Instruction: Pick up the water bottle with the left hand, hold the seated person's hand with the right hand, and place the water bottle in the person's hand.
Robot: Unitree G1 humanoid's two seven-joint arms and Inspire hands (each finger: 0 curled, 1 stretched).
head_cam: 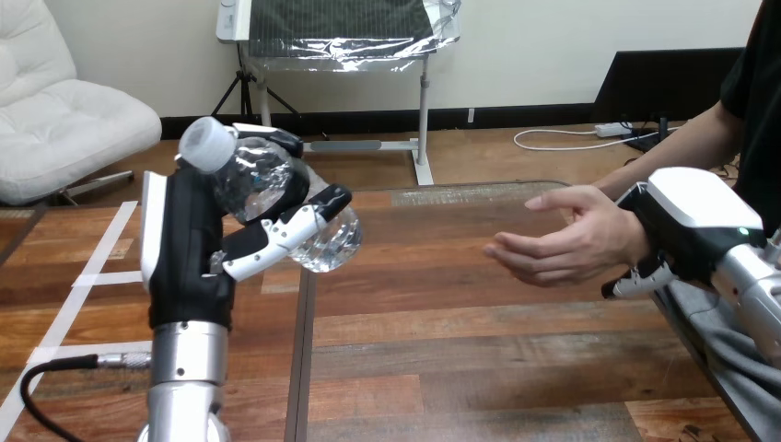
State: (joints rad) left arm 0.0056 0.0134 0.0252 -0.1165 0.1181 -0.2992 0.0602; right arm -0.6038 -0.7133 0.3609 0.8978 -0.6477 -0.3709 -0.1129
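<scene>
1 water bottle (276, 198), clear, capped | L hand (187, 250) fingers curled round it | R hand (689, 221) beside person's wrist (628, 230)

The head camera looked forward and down across the brown wooden plank table (479, 350), set close over its near part.

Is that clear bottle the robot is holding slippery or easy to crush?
The clear plastic water bottle with a white cap looks thin-walled, so the left hand could dent it. Its smooth, round body may slip or roll.
</scene>
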